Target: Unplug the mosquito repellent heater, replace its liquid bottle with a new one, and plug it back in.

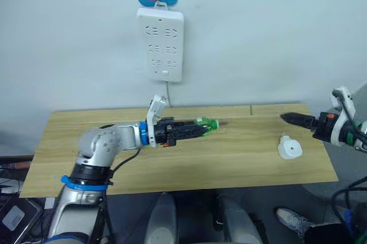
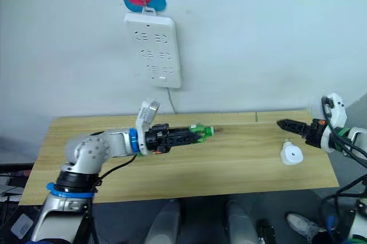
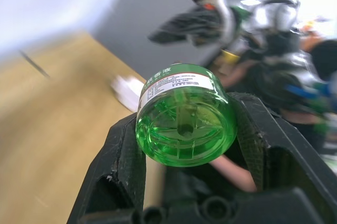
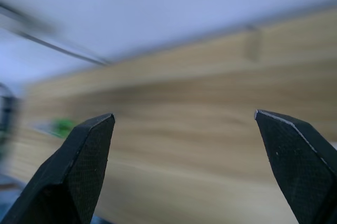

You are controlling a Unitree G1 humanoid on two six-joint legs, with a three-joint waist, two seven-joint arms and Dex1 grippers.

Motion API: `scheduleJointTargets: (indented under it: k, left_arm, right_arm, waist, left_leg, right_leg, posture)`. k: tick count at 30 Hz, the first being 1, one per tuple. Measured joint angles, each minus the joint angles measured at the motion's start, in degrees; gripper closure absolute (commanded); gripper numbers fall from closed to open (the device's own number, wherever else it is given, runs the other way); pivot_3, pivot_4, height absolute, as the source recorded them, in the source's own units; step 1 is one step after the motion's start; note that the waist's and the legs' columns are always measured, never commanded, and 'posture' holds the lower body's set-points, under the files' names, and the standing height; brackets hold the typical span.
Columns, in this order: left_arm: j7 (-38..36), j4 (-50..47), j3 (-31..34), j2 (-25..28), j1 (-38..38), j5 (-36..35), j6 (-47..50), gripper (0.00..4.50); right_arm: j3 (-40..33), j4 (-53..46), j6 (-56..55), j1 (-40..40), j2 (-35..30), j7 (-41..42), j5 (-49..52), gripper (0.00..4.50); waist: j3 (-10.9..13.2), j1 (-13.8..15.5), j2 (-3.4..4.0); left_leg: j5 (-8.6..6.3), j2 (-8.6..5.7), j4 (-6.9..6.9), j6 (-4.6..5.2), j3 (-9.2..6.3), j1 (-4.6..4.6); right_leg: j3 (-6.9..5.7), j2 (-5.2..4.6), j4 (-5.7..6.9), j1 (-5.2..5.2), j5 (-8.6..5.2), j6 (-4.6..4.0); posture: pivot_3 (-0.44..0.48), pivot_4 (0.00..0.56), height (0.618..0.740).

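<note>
We see a long light wooden table (image 1: 189, 164) standing against a pale wall, and above its far edge hangs a white rectangular plastic power strip (image 1: 160, 43) with nothing plugged into it. From that we judge the unplugging is done. On the right part of the table, about midway between its near and far edges, the small white plastic cylindrical mosquito repellent heater (image 1: 289, 149) lies on the wood, its round flat top with the small centre hole facing up and towards us; we cannot tell whether a bottle is fitted under it. Our left gripper (image 1: 202, 126) reaches out over the middle of the table, its two black fingers clamped on a small transparent green plastic liquid bottle (image 3: 184, 113), held on its side with its round base towards the wrist camera and a white printed label round its shoulder. Our right gripper (image 4: 184, 166) hovers at the right end of the table, just beyond the heater on its far side, fingers spread apart and empty. We cannot say whether this green bottle is the old one or the new one, so the swap looks to be mid-way; seating the new bottle and plugging the heater back into the strip remain
</note>
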Motion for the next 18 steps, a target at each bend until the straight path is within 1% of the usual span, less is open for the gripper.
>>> scheduleJointTargets:
  k: [2, 3, 4, 6, 7, 8, 10, 12, 18]
  left_arm:
    - [1.77, -0.27, -0.76, -3.56, -0.01, 4.12, -6.31, 2.24]
    - [2.42, -0.43, -1.76, -4.99, -0.12, 6.48, -9.79, 2.24]
    - [2.64, -0.62, -2.8, -5.73, -0.07, 9.07, -13.19, 2.24]
    - [2.59, -0.74, -4.22, -5.96, 0.2, 12.51, -17.28, 2.24]
    - [2.59, -1.02, -4.94, -6.3, 0.6, 14.0, -19.14, 2.24]
    - [2.59, -1.28, -5.64, -6.74, 0.88, 14.98, -20.29, 2.24]
    - [2.52, -2.47, -7.09, -7.76, 1.72, 16.25, -21.89, 2.24]
    - [2.14, -3.85, -8.53, -8.43, 2.39, 16.7, -22.9, 2.24]
    - [2.98, -5.03, -8.44, -10.1, 2.94, 17.14, -22.92, 2.24]
  right_arm:
    - [-2.98, -2.66, -0.16, 0.24, 7.09, -7.2, 9.67, 0.06]
    - [-1.96, -3.79, -3.3, 2.51, 8.83, -14.99, 19.18, 0.06]
    - [0.78, -5.29, -8.51, 5.93, 9.24, -23.22, 29.77, 0.06]
    - [6.63, -8.31, -17.31, 10.77, 8.01, -35.06, 43.64, 0.06]
    - [9.94, -10.54, -22.52, 12.42, 7.6, -40.76, 49.12, 0.06]
    - [12.44, -12.43, -26.38, 13.08, 7.88, -44.54, 52.52, 0.06]
    - [17.38, -15.48, -33.93, 13.1, 9.09, -49.96, 55.13, 0.06]
    - [21.05, -17.33, -38.92, 12.6, 10.28, -52.97, 55.91, 0.06]
    - [28.13, -19.22, -47.79, 12.59, 10.33, -57.41, 56.27, 0.06]
  waist:
    - [0.0, -0.09, 0.0]
    - [0.0, -0.15, 0.01]
    - [0.0, -0.13, 0.01]
    - [0.0, -0.36, 0.02]
    - [0.0, -0.51, 0.01]
    - [0.01, -0.92, -0.01]
    - [0.01, -1.58, -0.01]
    - [0.01, -1.88, 0.0]
    - [0.01, -1.99, 0.0]
  left_leg:
    - [0.0, -0.02, -0.01, 0.0, 0.0, -0.02]
    - [-0.01, -0.1, -0.07, 0.0, 0.01, -0.03]
    - [-0.01, -0.23, -0.07, 0.01, -0.03, -0.03]
    - [-0.02, -0.45, -0.12, 0.02, 0.02, -0.05]
    - [-0.02, -0.51, -0.08, 0.02, 0.05, -0.05]
    - [-0.02, -0.55, -0.03, 0.02, 0.1, -0.07]
    - [-0.01, -0.61, 0.03, 0.01, 0.1, -0.11]
    - [-0.01, -0.61, 0.04, 0.01, 0.07, -0.09]
    - [0.0, -0.6, 0.03, 0.02, -0.02, -0.06]
  right_leg:
    - [0.01, -0.05, -0.03, 0.01, 0.02, -0.01]
    - [0.02, -0.14, -0.01, -0.01, 0.04, -0.06]
    - [-0.01, -0.26, 0.07, 0.0, 0.06, -0.1]
    - [0.1, -0.45, 0.08, -0.03, -0.06, 0.1]
    - [0.1, -0.53, 0.07, 0.01, -0.22, 0.39]
    - [0.14, -0.58, 0.03, 0.02, -0.21, 0.45]
    - [0.15, -0.64, -0.05, 0.05, -0.15, 0.6]
    - [0.13, -0.63, -0.03, 0.07, -0.13, 0.63]
    - [0.04, -0.62, 0.03, 0.07, -0.13, 0.62]
  posture:
    - [0.229, 0.273, 0.74]
    - [0.229, 0.273, 0.74]
    - [0.229, 0.273, 0.74]
    - [0.229, 0.273, 0.74]
    - [0.229, 0.273, 0.74]
    - [0.229, 0.273, 0.74]
    - [0.237, 0.27, 0.74]
    - [0.236, 0.271, 0.74]
    - [0.243, 0.27, 0.74]
